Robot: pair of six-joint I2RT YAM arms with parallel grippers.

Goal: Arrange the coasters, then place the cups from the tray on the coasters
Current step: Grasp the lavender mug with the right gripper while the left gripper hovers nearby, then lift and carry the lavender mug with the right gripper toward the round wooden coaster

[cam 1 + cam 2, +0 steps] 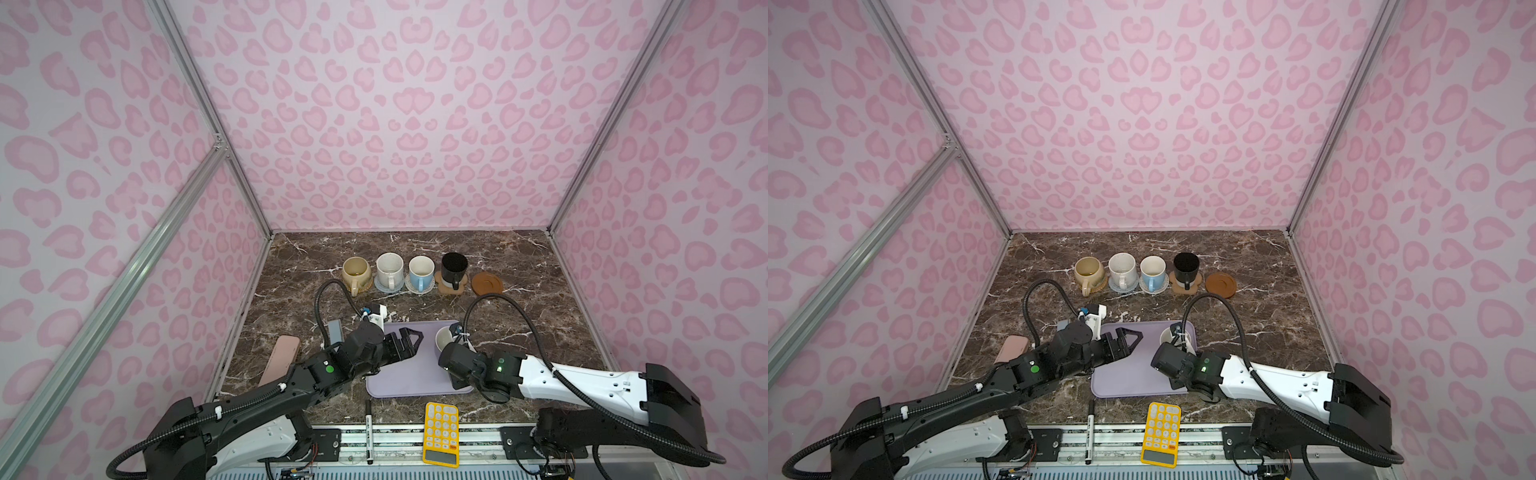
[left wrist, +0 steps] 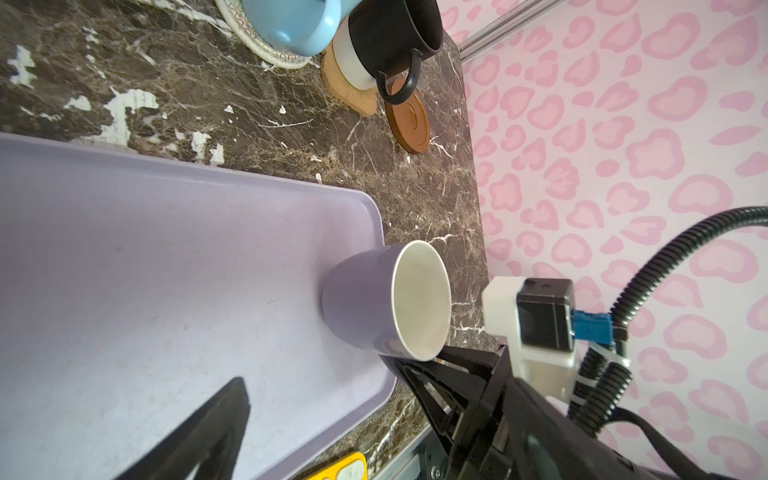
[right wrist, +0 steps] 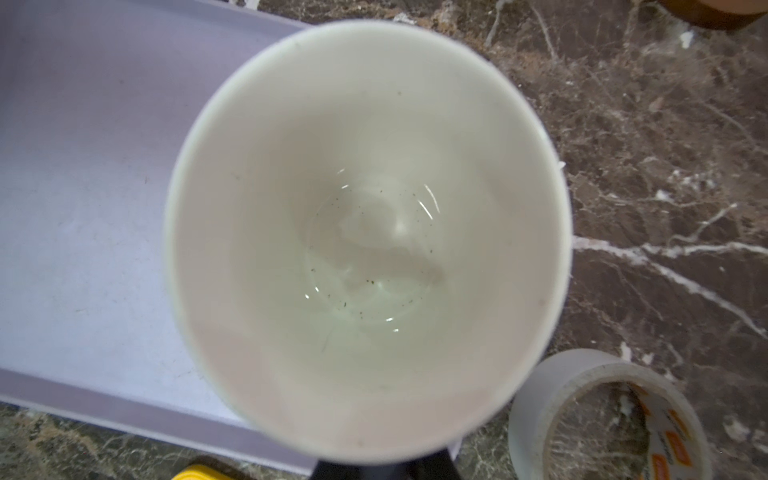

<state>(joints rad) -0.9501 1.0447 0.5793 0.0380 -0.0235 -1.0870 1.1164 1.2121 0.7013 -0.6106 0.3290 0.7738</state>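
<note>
The mug filled most of the view, seen straight down into its white inside, where small dark specks dotted the glossy bottom. Its rim overlapped the edge of the lavender tray, whose bare floor spread to one side, with the brown marble table on the other. A tape ring lay on the marble just beside the mug, and a yellow corner showed past the tray's rim.

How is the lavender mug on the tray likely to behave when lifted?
The lavender mug looks like rigid glazed ceramic, so probably slippery and breakable. Standing at the tray corner, it may tip off if nudged. It seems empty, so likely fairly light.
</note>
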